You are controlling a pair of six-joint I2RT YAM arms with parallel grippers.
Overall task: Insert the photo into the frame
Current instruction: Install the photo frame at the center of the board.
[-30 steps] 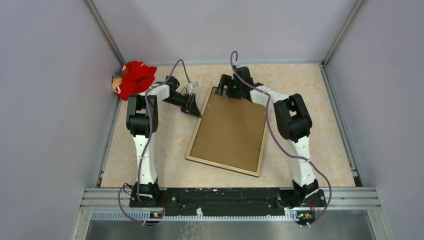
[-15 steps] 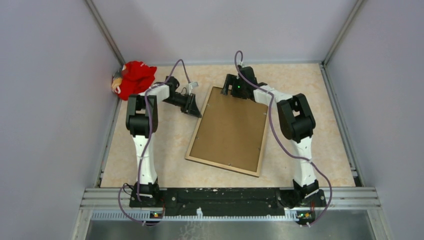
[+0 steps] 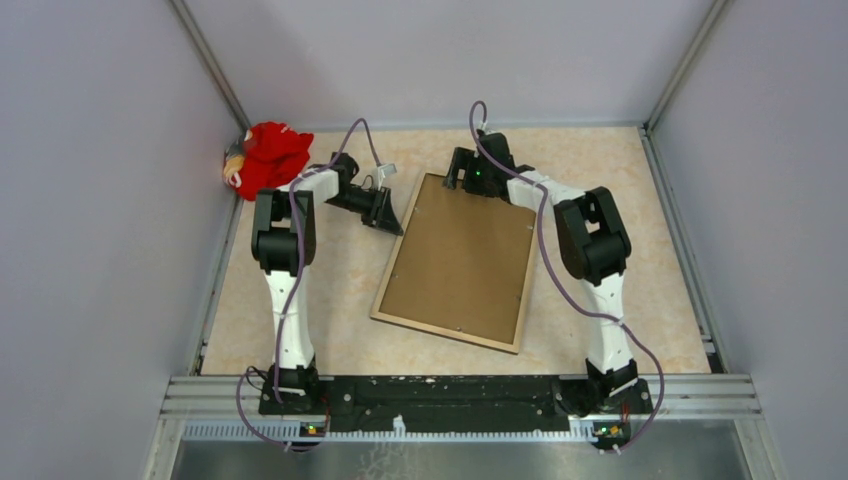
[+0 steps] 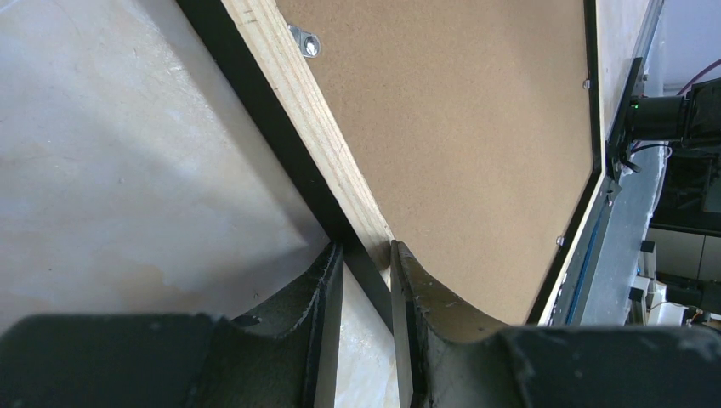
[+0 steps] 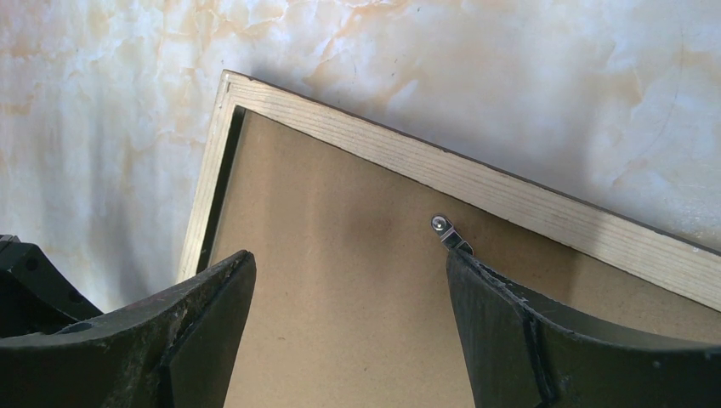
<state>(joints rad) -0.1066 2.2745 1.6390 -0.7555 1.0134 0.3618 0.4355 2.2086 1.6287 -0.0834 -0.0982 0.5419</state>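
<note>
The frame [image 3: 446,333] lies face down on the table, its tan wood back up, with the brown backing board [image 3: 460,255] set inside it. The photo is hidden. My left gripper [image 3: 392,222] is at the frame's far left edge; in the left wrist view the gripper [image 4: 367,251] is shut on the frame's rail [image 4: 289,93], its black side edge running between the fingers. My right gripper [image 3: 463,180] is open just above the board's far corner; in the right wrist view the gripper [image 5: 349,259] straddles bare board, with the frame's rail [image 5: 476,183] beyond.
A red cloth toy [image 3: 268,155] lies in the far left corner against the wall. A small metal retaining clip [image 5: 446,231] sits at my right fingertip; another [image 4: 304,40] is on the left rail. Grey walls enclose the table.
My right gripper shifted slightly right and towards the board's far edge a second ago, then held still. The left arm and the frame have not moved.
</note>
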